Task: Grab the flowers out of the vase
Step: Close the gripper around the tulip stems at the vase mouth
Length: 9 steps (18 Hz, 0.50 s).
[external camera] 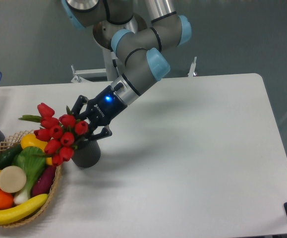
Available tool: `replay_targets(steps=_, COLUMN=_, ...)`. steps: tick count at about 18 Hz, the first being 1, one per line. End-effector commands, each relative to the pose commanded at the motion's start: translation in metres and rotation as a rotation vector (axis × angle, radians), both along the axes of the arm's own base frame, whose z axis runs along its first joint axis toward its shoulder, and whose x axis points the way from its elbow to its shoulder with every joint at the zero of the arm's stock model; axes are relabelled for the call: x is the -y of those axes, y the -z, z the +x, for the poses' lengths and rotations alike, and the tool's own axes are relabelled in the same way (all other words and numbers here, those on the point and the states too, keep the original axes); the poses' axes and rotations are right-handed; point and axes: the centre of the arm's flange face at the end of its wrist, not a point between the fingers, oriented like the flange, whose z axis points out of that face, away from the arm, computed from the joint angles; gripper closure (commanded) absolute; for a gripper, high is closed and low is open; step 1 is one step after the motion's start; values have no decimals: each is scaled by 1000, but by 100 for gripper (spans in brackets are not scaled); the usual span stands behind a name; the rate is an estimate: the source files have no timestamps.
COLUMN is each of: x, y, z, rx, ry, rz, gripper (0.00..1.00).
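Flowers point(59, 133) are seen leaning left out of the vase point(86, 153), their stems running up-left, with the gripper point(89, 124) closed in around the stems just above the mouth.

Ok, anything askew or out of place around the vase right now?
The flowers lean hard left out of the vase, heads overhanging the wicker basket. The vase stands upright, nothing spilled. The gripper is at the stems.

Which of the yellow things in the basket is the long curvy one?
The banana, lying along the front rim of the wicker basket. It is long and curved, while the other yellow piece, up by the flowers, is short and rounded.
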Motion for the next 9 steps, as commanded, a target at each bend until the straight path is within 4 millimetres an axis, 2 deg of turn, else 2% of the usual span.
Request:
replay_targets(steps=4, x=4, y=-1, z=1, rx=7, ry=-8, rz=-2, gripper=100)
replay_targets(steps=9, x=15, y=-24, z=6, rx=-12, ry=-25, rz=28, gripper=100)
